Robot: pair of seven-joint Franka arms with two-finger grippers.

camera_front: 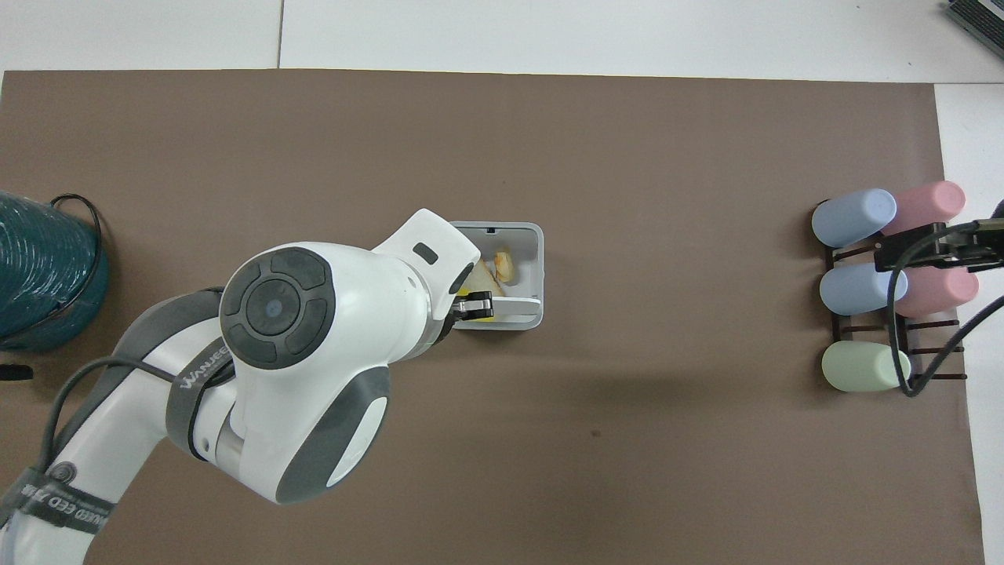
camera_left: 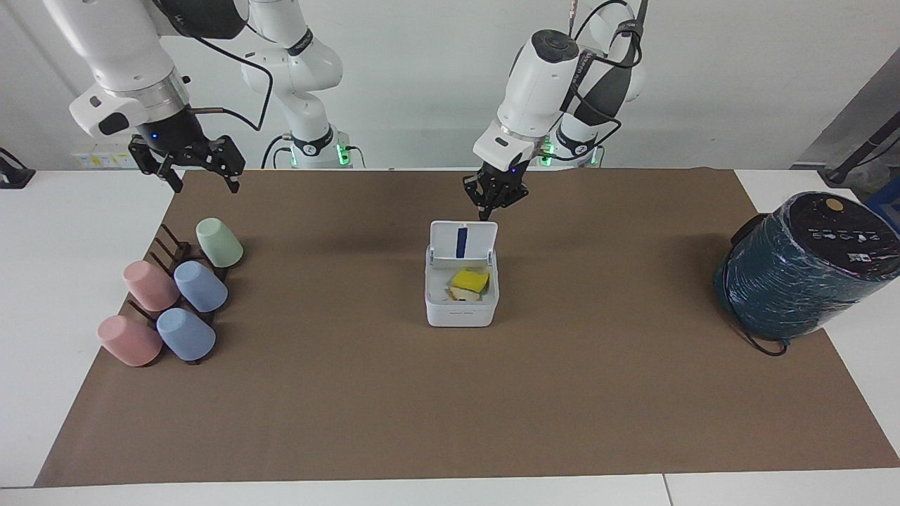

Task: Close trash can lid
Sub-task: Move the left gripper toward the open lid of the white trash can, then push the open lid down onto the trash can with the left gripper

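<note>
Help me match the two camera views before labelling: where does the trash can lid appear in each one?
Facing view: the lid stands upright at the trash can's edge nearer the robots, blue stripe showing, just below the left gripper.
Overhead view: the lid shows edge-on as a thin white bar, partly under the left arm.
Shared landmark: the yellow scrap inside the can.
</note>
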